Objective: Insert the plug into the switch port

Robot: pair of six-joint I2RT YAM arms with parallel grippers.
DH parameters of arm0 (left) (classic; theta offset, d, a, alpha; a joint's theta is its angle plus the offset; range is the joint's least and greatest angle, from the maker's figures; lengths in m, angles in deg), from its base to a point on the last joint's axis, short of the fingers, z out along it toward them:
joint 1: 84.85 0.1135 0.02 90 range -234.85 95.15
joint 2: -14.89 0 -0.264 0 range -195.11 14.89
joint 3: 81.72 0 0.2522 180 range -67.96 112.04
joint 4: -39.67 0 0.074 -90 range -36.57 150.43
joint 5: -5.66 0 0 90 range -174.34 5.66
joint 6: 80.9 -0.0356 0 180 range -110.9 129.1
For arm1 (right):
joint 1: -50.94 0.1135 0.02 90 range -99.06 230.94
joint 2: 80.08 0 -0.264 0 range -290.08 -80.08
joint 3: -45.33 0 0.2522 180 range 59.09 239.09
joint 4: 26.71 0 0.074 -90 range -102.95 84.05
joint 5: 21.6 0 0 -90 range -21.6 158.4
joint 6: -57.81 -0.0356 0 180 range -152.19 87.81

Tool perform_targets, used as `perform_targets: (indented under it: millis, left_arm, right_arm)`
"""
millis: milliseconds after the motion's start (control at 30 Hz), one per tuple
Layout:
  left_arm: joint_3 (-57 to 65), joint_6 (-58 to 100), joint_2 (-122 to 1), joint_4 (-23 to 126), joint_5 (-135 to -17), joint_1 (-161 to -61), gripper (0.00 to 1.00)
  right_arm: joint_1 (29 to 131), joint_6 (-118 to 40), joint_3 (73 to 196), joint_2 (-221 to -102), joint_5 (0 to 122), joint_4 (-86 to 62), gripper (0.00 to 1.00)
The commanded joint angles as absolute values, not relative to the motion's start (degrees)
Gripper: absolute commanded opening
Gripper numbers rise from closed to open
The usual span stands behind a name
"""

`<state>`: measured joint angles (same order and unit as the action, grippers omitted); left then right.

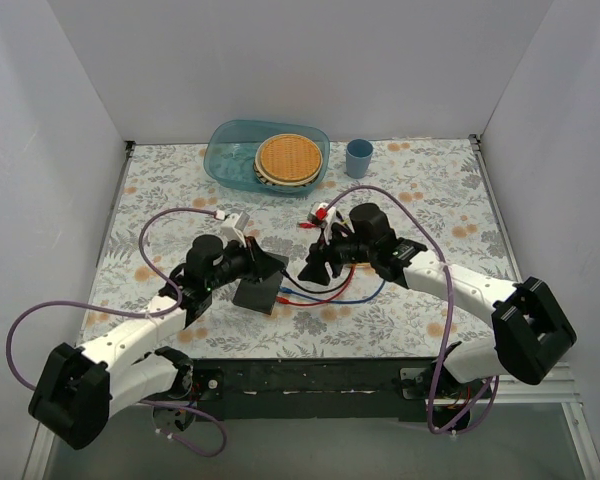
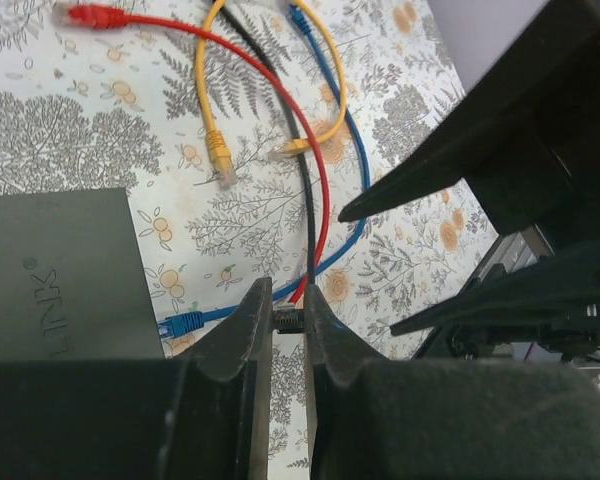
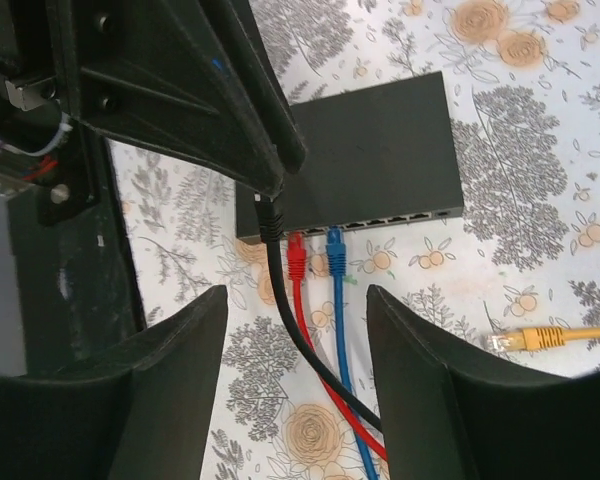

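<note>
Black plug [image 3: 269, 218] pinched in the left hand [image 2: 285, 300], well above the switch [image 3: 380, 150].
The switch lies flat on the table [image 1: 430, 190], left of centre, ports facing right. A red plug [image 3: 297, 258] and a blue plug [image 3: 334, 250] sit in two ports. The black one is up in the air, gripped by its head, with the boot and cable sticking out from the fingertips. It is not seated yet. The right hand [image 3: 298, 300] hovers spread over the cables [image 3: 320, 370], holding nothing, probably kept free to take the black plug from the left hand; the switch looks unbraced.
</note>
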<state>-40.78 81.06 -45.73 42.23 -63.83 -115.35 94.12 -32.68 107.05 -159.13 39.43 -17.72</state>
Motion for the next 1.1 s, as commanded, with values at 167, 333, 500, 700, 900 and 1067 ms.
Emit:
perform_targets:
  millis: [167,333,500,700,900,1067]
  left_arm:
    - [-44.3,74.6,-34.1,35.0,-56.8,-115.4,0.0]
    - [-43.6,74.2,-33.4,33.3,-53.5,-115.4,0.0]
    - [-43.2,74.9,-32.5,32.2,-51.9,-115.4,0.0]
    - [-42.1,75.1,-31.4,32.2,-50.0,-115.4,0.0]
    - [-42.2,75.3,-30.8,31.9,-48.7,-115.5,0.0]
    - [-42.3,75.6,-30.6,31.5,-48.0,-115.5,0.0]
  right_arm:
    - [90.1,-42.5,109.5,-158.7,15.2,-29.8,0.65]
    - [89.9,-49.3,108.4,-159.4,11.9,-38.8,0.67]
    - [89.9,-51.0,108.7,-160.5,12.1,-39.3,0.67]
    - [89.8,-51.2,108.8,-161.6,13.3,-39.2,0.64]
    - [89.8,-53.2,108.7,-163.2,12.7,-42.6,0.59]
    - [89.8,-56.3,108.5,-164.4,11.2,-46.2,0.55]
